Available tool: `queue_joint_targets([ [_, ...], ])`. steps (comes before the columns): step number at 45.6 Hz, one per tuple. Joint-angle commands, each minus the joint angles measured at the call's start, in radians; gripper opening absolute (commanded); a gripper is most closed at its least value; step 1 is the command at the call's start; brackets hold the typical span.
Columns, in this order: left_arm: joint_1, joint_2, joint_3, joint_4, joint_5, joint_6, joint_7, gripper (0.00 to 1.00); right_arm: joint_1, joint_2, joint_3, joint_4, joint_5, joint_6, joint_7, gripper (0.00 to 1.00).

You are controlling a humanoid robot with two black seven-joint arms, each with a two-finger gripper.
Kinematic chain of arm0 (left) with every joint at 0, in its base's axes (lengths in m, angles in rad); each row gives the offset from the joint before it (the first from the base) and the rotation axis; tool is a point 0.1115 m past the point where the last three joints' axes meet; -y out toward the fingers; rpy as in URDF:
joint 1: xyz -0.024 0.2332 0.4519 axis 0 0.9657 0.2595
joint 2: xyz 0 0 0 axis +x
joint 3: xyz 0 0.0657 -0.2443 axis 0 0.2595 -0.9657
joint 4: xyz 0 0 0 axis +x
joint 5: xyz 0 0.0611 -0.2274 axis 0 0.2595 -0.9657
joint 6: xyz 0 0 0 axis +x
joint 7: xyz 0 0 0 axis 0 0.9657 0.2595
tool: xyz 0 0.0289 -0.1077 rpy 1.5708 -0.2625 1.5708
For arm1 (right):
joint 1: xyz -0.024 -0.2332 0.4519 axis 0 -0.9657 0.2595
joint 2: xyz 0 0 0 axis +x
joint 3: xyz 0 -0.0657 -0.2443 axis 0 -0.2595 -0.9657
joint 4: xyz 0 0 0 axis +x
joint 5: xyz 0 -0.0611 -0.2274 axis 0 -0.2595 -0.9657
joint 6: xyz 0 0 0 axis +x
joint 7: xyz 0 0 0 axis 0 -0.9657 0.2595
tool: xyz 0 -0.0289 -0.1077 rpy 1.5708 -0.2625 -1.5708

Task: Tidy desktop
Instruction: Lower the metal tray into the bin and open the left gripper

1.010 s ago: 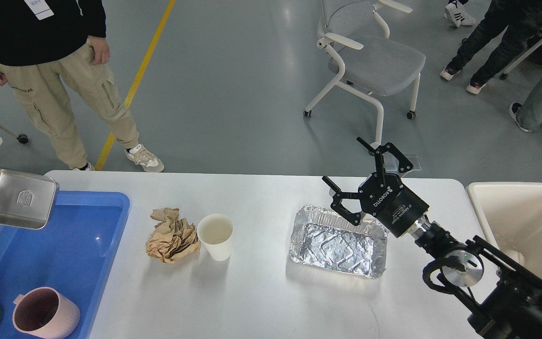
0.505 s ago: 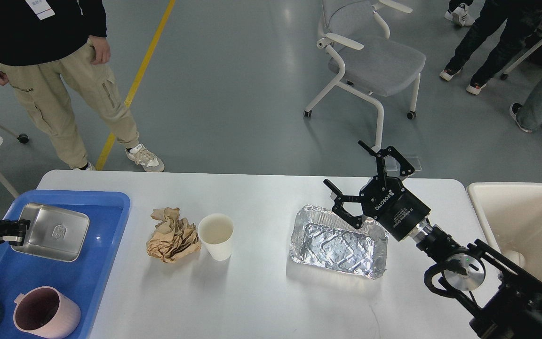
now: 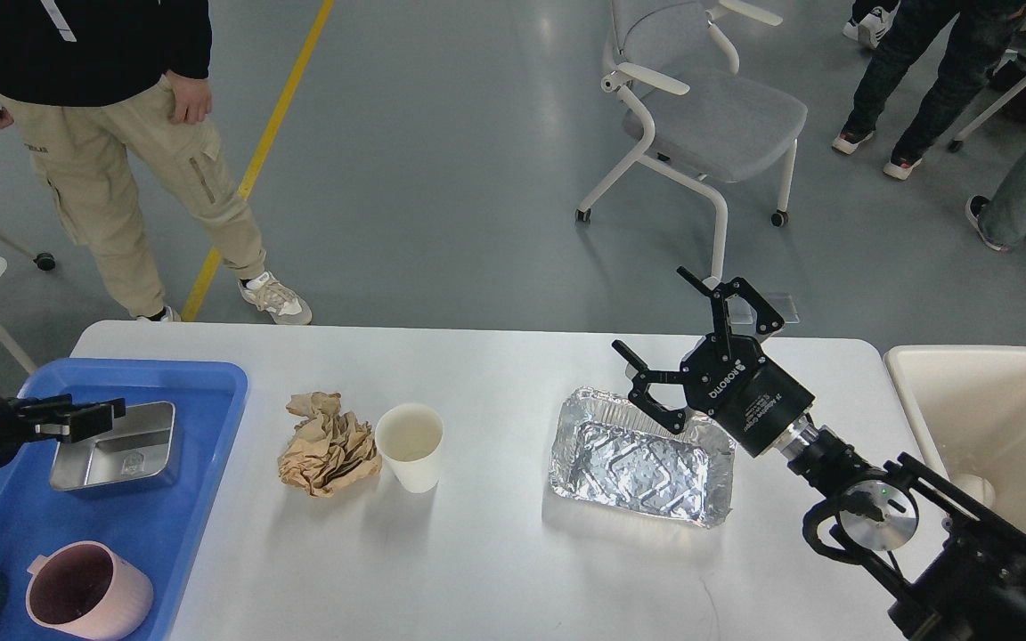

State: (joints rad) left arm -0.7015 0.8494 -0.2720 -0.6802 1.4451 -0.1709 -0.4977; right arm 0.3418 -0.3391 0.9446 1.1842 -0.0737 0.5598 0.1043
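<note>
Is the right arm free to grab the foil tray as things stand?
Probably yes. The right gripper is open, poised over the foil tray at its far rim, with nothing between them; the paper cup stands well aside.

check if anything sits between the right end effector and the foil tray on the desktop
Nothing visible does. The right end effector hangs open over the foil tray's far rim; the paper cup stands well off to the left on the desktop.

Left of the black right claw [image 3: 687,343], a white tabletop [image 3: 495,552] carries a crinkled silver foil tray [image 3: 640,456], white paper cup [image 3: 409,446] and brown crumpled paper [image 3: 327,444], with a blue tray [image 3: 134,516] holding a pink mug [image 3: 85,591] farthest left.
</note>
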Motion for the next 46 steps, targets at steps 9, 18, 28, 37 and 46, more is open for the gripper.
queue_joint_targets([
  [9, -0.087, -0.017, -0.047, -0.093, -0.463, -0.173, 0.113, 0.97, 0.0, -0.003, 0.002, 0.0, 0.0, -0.001, 0.0, 1.0],
  [18, -0.007, 0.08, -0.157, -0.324, -0.597, -0.156, 0.174, 0.97, -0.009, -0.014, 0.002, 0.002, 0.0, -0.001, 0.0, 1.0],
  [28, 0.086, 0.186, -0.197, -0.513, -0.603, -0.127, 0.189, 0.97, -0.013, -0.011, -0.001, 0.002, 0.0, -0.003, 0.0, 1.0],
  [37, 0.135, 0.26, -0.197, -0.597, -0.705, -0.127, 0.2, 0.97, -0.01, -0.009, -0.006, 0.0, -0.001, -0.003, 0.0, 1.0],
  [46, 0.155, 0.361, -0.197, -0.729, -0.845, -0.13, 0.329, 0.97, -0.013, -0.015, -0.009, 0.0, -0.003, -0.003, 0.0, 1.0],
])
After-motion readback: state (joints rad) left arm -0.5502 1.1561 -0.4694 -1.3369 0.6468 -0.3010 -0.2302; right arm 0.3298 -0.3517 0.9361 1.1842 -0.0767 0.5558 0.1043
